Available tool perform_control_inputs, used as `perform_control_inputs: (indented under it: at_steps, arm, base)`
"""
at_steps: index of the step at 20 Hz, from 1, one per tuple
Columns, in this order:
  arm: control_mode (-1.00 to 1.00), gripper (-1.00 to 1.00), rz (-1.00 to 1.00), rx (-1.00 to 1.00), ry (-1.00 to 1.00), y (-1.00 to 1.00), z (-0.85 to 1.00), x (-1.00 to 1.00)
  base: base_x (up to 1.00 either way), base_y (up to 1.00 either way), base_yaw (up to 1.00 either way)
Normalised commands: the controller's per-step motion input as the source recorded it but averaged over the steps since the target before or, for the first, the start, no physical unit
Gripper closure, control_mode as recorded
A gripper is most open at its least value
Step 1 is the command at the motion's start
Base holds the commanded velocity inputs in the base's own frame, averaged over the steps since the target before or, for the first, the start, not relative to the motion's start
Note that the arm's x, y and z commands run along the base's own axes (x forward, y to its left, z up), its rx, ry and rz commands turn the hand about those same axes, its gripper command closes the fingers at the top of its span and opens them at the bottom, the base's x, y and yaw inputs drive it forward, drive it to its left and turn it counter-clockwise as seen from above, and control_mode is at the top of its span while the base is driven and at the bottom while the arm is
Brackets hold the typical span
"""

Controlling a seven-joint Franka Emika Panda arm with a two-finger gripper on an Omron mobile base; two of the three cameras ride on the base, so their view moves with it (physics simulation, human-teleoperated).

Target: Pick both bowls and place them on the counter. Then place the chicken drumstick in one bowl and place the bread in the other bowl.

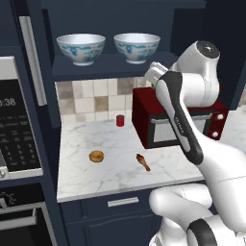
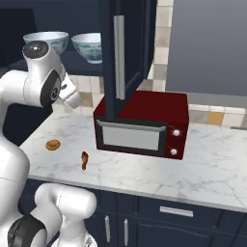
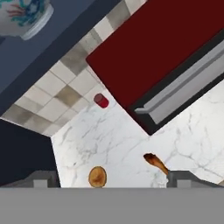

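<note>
Two white bowls with blue-teal patterns stand side by side on the dark navy shelf, the left bowl (image 1: 80, 48) (image 2: 48, 41) (image 3: 24, 15) and the right bowl (image 1: 137, 46) (image 2: 89, 46). On the marble counter (image 1: 96, 137) (image 2: 217, 164) (image 3: 109, 131) below lie the round bread (image 1: 96, 156) (image 2: 53, 144) (image 3: 97, 176) and, to its right, the brown chicken drumstick (image 1: 143, 162) (image 2: 84, 159) (image 3: 155, 162). My gripper (image 3: 113, 178) hangs high above the counter, just under shelf level, looking down at the foods. Its fingers (image 3: 183, 177) are spread wide and hold nothing.
A dark red microwave (image 1: 144, 115) (image 2: 140, 120) (image 3: 153, 52) sits on the counter right of the foods. A small red can (image 1: 120, 120) (image 3: 101, 100) stands by the tiled wall. A navy cabinet door (image 2: 120, 48) hangs open above the microwave. A wall oven (image 1: 14, 125) bounds the left.
</note>
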Motion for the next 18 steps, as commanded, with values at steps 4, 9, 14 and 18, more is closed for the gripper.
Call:
perform_control_inputs:
  at_steps: [4, 9, 14, 18]
  arm:
    - [-1.0, -1.0, -0.09, 0.25, -0.1, 0.1, 0.46, 0.0]
    - [-1.0, -1.0, -0.12, 0.3, -0.1, 0.0, 0.51, 0.04]
    - [-1.0, -1.0, -0.16, 0.31, -0.04, -0.01, 0.4, 0.17]
    - [-1.0, -1.0, -0.1, 0.24, 0.0, -0.03, 0.35, 0.26]
  base:
    - [0.0, 0.0, 0.0]
    - [0.0, 0.0, 0.0]
    - [0.0, 0.0, 0.0]
    - [0.0, 0.0, 0.0]
